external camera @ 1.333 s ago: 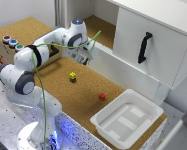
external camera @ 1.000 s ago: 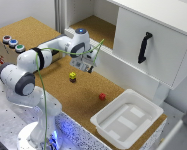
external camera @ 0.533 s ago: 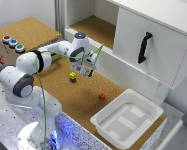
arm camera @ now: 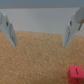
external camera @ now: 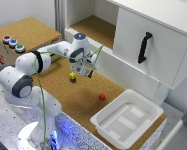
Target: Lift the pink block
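Hand (external camera: 88,71): fingers apart, empty, high above the table. Advice: centre over pink block (external camera: 102,96), descend, then close.

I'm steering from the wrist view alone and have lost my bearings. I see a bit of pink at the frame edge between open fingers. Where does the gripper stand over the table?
Observer: In the exterior view the gripper hangs high above the cork surface, not over the pink block.
Operator: Which way is the pink one from there?
Observer: Toward the exterior view's right and nearer that camera, lying alone on the cork.
Operator: Anything near it to avoid?
Observer: A white tray sits further right, apart from the pink block.
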Robot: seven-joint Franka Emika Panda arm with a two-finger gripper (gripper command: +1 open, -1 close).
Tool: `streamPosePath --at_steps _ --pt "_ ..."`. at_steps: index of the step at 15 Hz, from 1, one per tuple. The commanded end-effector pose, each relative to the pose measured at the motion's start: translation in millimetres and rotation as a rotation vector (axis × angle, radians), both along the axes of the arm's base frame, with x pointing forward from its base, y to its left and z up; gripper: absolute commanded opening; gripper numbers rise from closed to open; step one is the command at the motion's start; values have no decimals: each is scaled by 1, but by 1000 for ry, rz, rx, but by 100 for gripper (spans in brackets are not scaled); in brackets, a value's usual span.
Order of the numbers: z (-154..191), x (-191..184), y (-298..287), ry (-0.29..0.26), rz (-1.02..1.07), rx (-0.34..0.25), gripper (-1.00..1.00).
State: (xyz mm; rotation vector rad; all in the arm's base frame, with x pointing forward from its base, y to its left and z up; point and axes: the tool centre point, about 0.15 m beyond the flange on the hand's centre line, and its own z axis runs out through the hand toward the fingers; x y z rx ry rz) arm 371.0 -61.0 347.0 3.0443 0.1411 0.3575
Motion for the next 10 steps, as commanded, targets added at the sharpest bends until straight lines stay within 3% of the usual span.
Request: streamPosePath --at_steps 1,4,6,10 --pt "-65 22 -65 81 73 52 100" --pt "-90 29 -82 71 134 60 100" --pt "-101 28 -81 49 156 36 100" --pt "-118 20 -83 57 162 7 100"
